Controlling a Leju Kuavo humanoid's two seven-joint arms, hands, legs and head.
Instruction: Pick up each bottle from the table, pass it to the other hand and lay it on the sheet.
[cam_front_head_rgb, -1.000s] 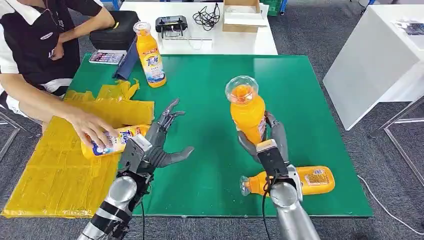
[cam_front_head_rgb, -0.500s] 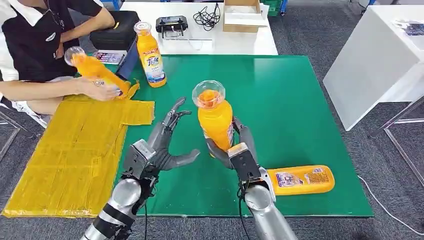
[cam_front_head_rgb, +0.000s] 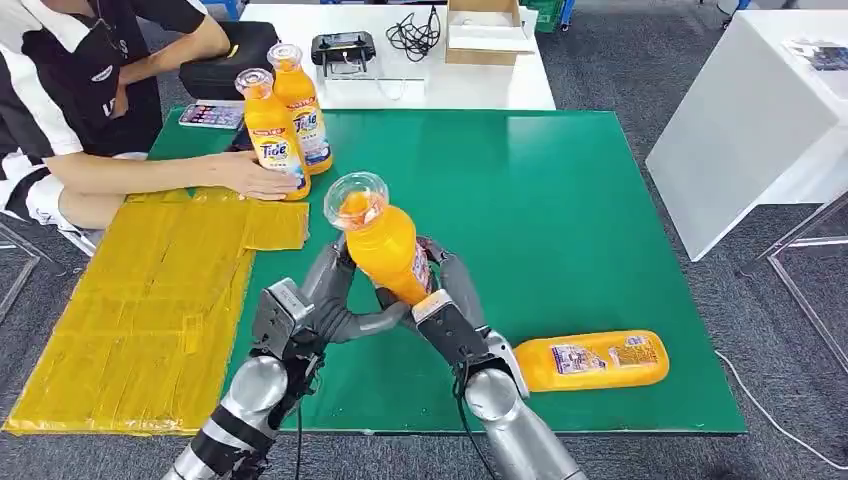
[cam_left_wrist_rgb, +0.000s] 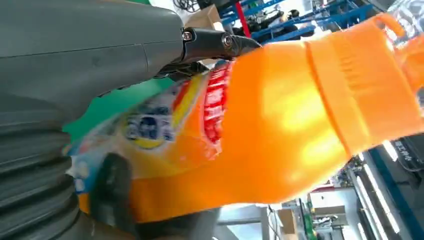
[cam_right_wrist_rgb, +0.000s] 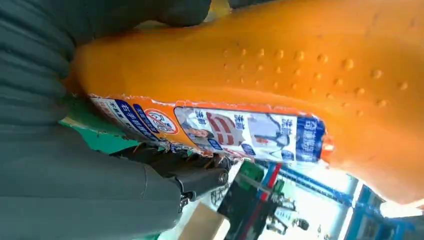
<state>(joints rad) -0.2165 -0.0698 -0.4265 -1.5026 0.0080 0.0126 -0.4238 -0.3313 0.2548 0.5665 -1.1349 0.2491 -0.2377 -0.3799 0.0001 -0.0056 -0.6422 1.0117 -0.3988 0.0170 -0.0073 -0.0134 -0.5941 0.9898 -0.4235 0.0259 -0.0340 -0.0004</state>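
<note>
A: Since prev frame the held bottle moved left w/ the right hand, up to the left hand.
B: Grip?
A: Right hand wrapped its lower body, held above the green table, tilted, cap up-left. Left fingers + thumb touched it; full grip, can't tell.
B: Others?
A: One bottle lying near the front-right edge. Person's hand stood another by the yellow sheet, beside a fourth.
</note>
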